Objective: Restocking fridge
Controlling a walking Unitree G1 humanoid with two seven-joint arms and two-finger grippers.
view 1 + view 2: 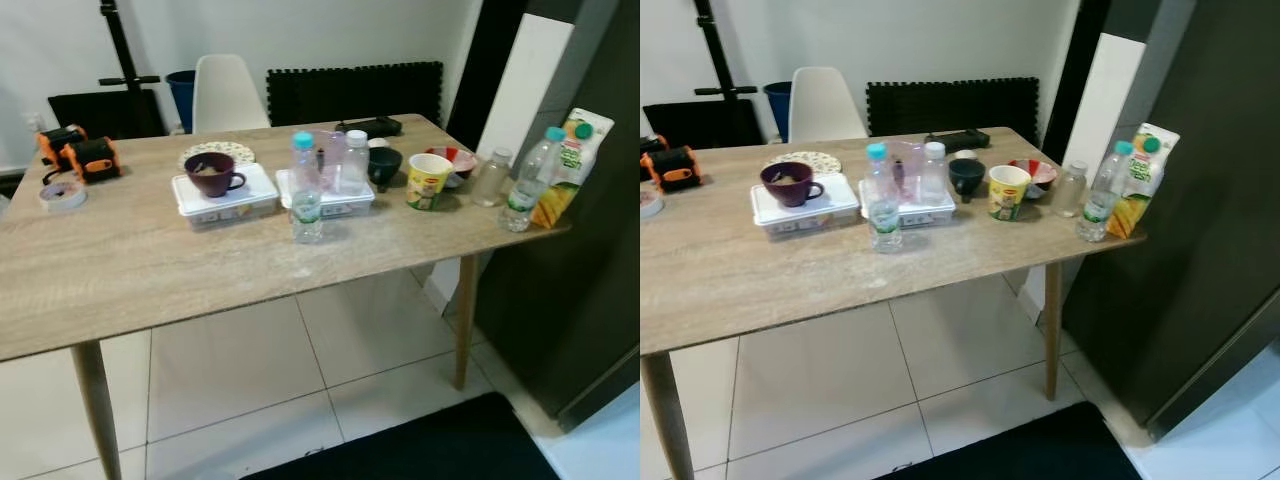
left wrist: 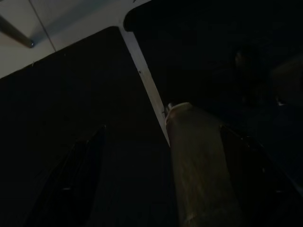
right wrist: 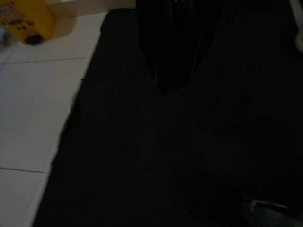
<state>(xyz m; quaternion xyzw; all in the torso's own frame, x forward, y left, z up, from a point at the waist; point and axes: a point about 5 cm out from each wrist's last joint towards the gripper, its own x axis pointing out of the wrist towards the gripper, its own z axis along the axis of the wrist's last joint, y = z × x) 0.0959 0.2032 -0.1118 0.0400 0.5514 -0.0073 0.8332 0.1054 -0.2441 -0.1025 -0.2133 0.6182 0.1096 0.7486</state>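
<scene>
Table (image 1: 150,270) crowded: bottles, juice carton (image 1: 570,165) at fridge-side edge; pincer states unclear.

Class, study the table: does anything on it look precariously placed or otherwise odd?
Yes. The juice carton leans tilted at the table's far right corner, beside a water bottle, close to the edge. Nothing looks spilled.

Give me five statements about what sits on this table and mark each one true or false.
1. The purple mug sits on a white lidded container. True.
2. The juice carton stands at the table's left end. False: it is at the right end, beside a water bottle.
3. The yellow instant noodle cup lies on its side. False: it stands upright.
4. A white chair stands behind the wooden table. True.
5. The roll of tape rests on the floor. False: it lies on the table.
</scene>
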